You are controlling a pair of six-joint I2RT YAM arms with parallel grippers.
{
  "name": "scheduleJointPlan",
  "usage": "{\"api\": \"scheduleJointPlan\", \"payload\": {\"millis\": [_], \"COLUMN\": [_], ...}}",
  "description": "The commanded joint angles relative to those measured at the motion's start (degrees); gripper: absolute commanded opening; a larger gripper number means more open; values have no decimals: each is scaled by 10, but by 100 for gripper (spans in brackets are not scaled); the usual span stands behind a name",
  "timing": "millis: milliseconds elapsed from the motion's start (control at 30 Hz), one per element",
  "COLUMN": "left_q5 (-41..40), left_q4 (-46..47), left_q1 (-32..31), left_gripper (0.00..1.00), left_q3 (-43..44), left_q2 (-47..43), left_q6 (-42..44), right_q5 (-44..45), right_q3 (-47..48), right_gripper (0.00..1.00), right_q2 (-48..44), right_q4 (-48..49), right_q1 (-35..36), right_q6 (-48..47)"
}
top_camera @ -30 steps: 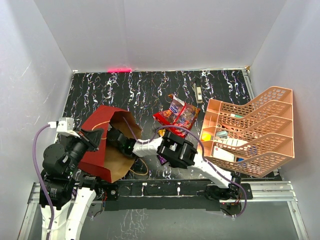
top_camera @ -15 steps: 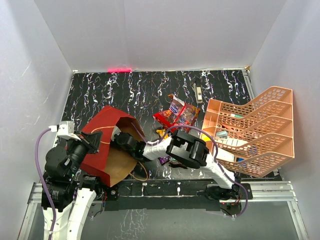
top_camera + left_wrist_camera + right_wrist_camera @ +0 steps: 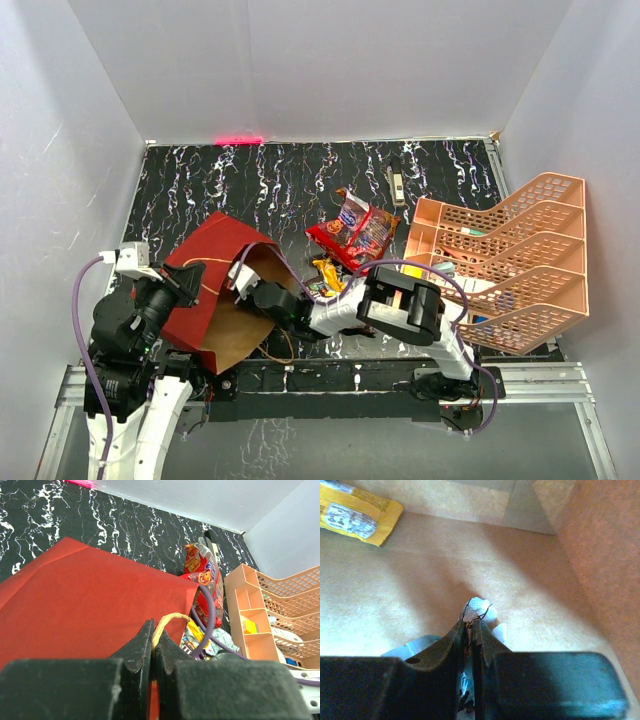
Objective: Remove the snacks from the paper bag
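Note:
The paper bag [image 3: 205, 275] lies on its side at the left, red outside, its brown mouth facing right. My left gripper [image 3: 153, 630] is shut on the bag's tan cord handle [image 3: 167, 619]. Inside the bag, my right gripper [image 3: 471, 625] is shut on the edge of a pale white-and-blue packet [image 3: 481, 608]. Seen from above, that gripper [image 3: 262, 295] sits just within the bag's mouth. A yellow snack [image 3: 355, 512] lies deeper in the bag. Out on the table are red chip bags [image 3: 355, 232] and a yellow packet [image 3: 328, 272].
The peach lattice tray [image 3: 520, 265] with boxes stands at the right, close to my right arm's elbow. A slim black-and-cream tool [image 3: 396, 180] lies at the back. My right arm's purple cable [image 3: 210, 615] loops over the loose packets by the bag's mouth.
My right gripper has shut on the pale packet and drawn back from deep in the bag toward its mouth. The left gripper keeps its hold on the handle; the bag shifted slightly.

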Motion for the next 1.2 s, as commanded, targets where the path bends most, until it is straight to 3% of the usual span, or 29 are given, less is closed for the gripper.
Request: {"api": "scheduleJointPlan", "payload": {"millis": [0, 133, 367, 467, 700, 833, 967, 1167], "left_q5": [-8, -6, -5, -7, -6, -4, -3, -1], "left_q4": [12, 14, 15, 14, 17, 18, 18, 18], "left_q1": [3, 3, 3, 3, 3, 3, 3, 3], "left_gripper": [0, 0, 0, 0, 0, 0, 0, 0], "left_q3": [-2, -3, -5, -4, -6, -7, -7, -7], "left_q2": [9, 2, -4, -8, -14, -14, -15, -16], "left_q6": [5, 5, 5, 4, 5, 5, 5, 5], "right_q5": [-12, -5, 25, 62, 283, 274, 267, 249], "right_q3": [-38, -103, -248, -283, -328, -344, -346, -353], "right_gripper": [7, 7, 7, 7, 7, 7, 8, 23], "right_q2": [-67, -118, -281, -361, -491, -515, -510, -491], "right_q4": [95, 132, 89, 11, -194, -261, -273, -276], "right_q1": [22, 40, 56, 56, 41, -4, -34, -50], "right_q6": [-32, -34, -3, 16, 134, 223, 253, 257]}}
